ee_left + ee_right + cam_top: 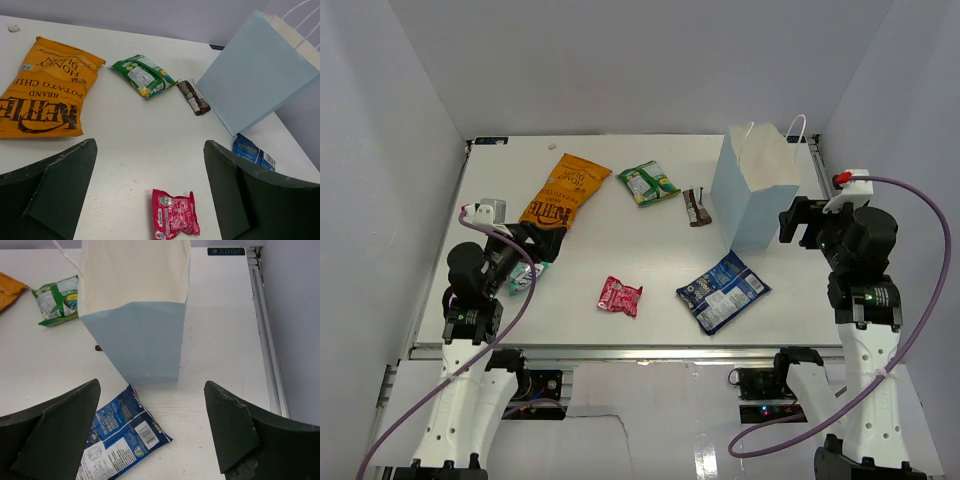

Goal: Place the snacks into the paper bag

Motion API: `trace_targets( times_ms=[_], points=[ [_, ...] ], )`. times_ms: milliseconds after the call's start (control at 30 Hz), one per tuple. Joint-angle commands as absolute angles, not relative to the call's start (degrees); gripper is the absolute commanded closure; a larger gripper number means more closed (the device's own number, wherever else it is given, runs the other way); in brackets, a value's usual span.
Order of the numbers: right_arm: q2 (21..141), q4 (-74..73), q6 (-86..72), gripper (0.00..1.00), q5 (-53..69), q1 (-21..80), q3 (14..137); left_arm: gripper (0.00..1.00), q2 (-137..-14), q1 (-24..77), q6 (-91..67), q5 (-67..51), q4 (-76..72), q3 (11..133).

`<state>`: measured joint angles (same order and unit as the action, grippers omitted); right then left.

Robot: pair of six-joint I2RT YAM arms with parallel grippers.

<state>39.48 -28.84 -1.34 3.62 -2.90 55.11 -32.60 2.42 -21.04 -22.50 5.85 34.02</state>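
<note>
Top and wrist views of the workspace. The tall light-blue paper bag with thin white cord handles [758, 200] stood upright with its mouth open at the far right of the white table [650, 250]. All the snacks lay outside it on the tabletop. The long orange foil chip bag [563, 190] lay at the far left, the green foil packet [648, 183] lay near the far middle, and the dark brown bar [696, 207] lay just beside the bag's left face. The blue-and-white foil packet [723, 291] rested near the foot of the bag on its near side, and the small red packet [620, 296] lay well apart from it toward the middle of the near edge. The small teal packet [524, 277] was partly hidden beneath the left arm. The left gripper [150, 145] hung at the near end of the orange chip bag, fingers spread wide and holding nothing. The right gripper [151, 384] faced the bag from just beside its right side, likewise spread and empty.
</note>
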Motion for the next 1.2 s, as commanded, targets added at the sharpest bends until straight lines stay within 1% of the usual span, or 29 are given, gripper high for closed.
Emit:
trace_targets(
  times_ms=[0,67,133,167,200,267,300,333,367,400,433,467,533,567,600,633,667,800,867,900,1033,1067,1167],
  points=[
    [40.86,-27.51,0.34,0.10,8.60,-2.90,61.34,0.02,-33.05,2.37,-21.09,-24.08,4.75,34.98],
    [42.10,-27.25,4.98,0.10,12.46,-2.90,63.27,0.02,-33.22,2.37,-21.09,-24.52,4.75,35.07],
    [43.59,-27.77,10.42,0.10,25.17,-2.90,65.82,0.02,-33.66,2.37,-21.01,-24.87,4.66,35.16],
    [44.29,-28.82,18.20,0.10,32.10,-2.81,66.79,0.02,-33.75,2.37,-21.01,-25.05,4.66,35.07],
    [46.04,-29.44,20.54,0.10,42.70,-2.73,68.71,0.02,-34.01,2.29,-20.92,-25.14,4.66,35.24],
    [49.20,-31.80,24.75,0.10,48.75,-1.85,71.88,0.02,-34.28,2.37,-20.83,-25.31,4.75,35.16],
    [51.57,-34.43,27.74,0.10,53.83,-1.24,74.33,0.02,-34.45,2.37,-20.74,-25.31,4.75,35.16],
    [56.29,-36.54,29.51,0.10,54.75,-0.27,78.97,0.02,-34.80,2.37,-20.66,-25.31,4.83,35.24],
    [58.60,-39.35,29.97,0.10,52.93,5.30,81.36,0.02,-35.07,2.37,-20.57,-25.31,4.92,35.24],
    [62.71,-40.24,29.97,0.10,43.51,9.28,83.47,0.02,-35.24,2.29,-20.48,-25.05,5.10,35.33],
    [64.49,-41.21,31.01,0.10,37.59,18.97,86.45,0.02,-35.77,2.29,-20.39,-24.96,5.18,35.42],
    [65.99,-40.52,31.20,0.10,26.04,23.51,86.92,0.02,-36.03,2.29,-20.30,-24.79,5.27,35.51],
    [71.08,-38.77,30.15,0.10,18.05,31.59,87.97,0.02,-36.73,2.29,-20.04,-24.70,5.62,35.68],
    [73.10,-38.15,29.71,0.10,14.54,33.73,88.67,0.02,-37.35,2.29,-20.04,-24.52,5.80,35.86],
    [75.47,-36.93,29.19,0.10,8.32,35.14,89.38,0.02,-37.61,2.29,-19.87,-24.61,5.80,35.77],
    [80.02,-36.04,27.61,0.10,5.65,37.42,90.08,0.02,-37.88,2.29,-19.78,-24.35,6.06,35.86],
    [82.24,-35.08,26.73,0.10,0.75,38.14,91.48,0.02,-38.49,2.29,-19.69,-24.43,6.06,35.95],
    [95.41,-30.15,20.40,0.10,-10.69,38.67,96.14,0.02,-39.37,2.20,-19.34,-24.08,6.68,36.30],
    [99.39,-28.57,16.62,0.10,-17.62,38.58,97.90,0.02,-39.55,2.02,-19.25,-24.08,6.68,36.39],
    [102.71,-28.22,15.48,0.10,-19.41,38.58,98.78,0.02,-39.55,1.93,-19.25,-24.08,6.68,36.47],
    [108.80,-24.53,9.94,0.09,-27.32,38.50,97.12,0.02,-39.55,1.67,-19.42,-25.05,6.50,36.47],
    [109.85,-22.96,8.19,0.10,-31.08,38.50,96.68,0.02,-39.55,1.67,-19.51,-25.48,6.50,36.47],
    [113.81,-21.19,6.07,0.08,-33.66,37.80,95.63,0.02,-39.29,1.58,-19.51,-25.75,6.42,36.56]
  ],
)
